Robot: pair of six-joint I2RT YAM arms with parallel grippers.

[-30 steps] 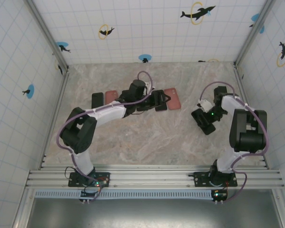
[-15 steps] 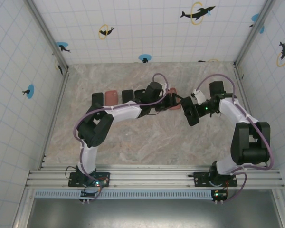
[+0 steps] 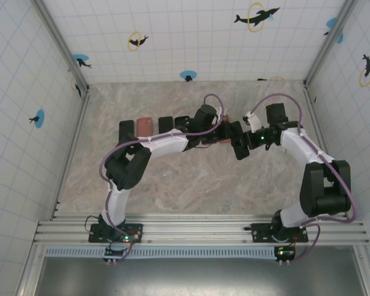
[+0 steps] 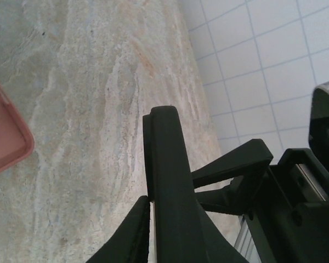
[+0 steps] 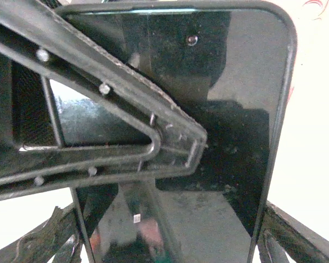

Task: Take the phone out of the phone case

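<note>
The right gripper [image 3: 237, 145] is at the edges of the phone [image 5: 236, 82], which has its screen toward that gripper's camera. Opposite, the left gripper [image 3: 224, 132] pinches the phone on edge above the table [image 4: 88, 82], one finger [image 5: 115, 82] flat across the screen as a brace. Beyond the left fingers lies a pink case [image 4: 3, 131].

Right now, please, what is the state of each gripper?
Left gripper: closed on the black phone.
Right gripper: at the phone; open or closed cannot be told.
</note>
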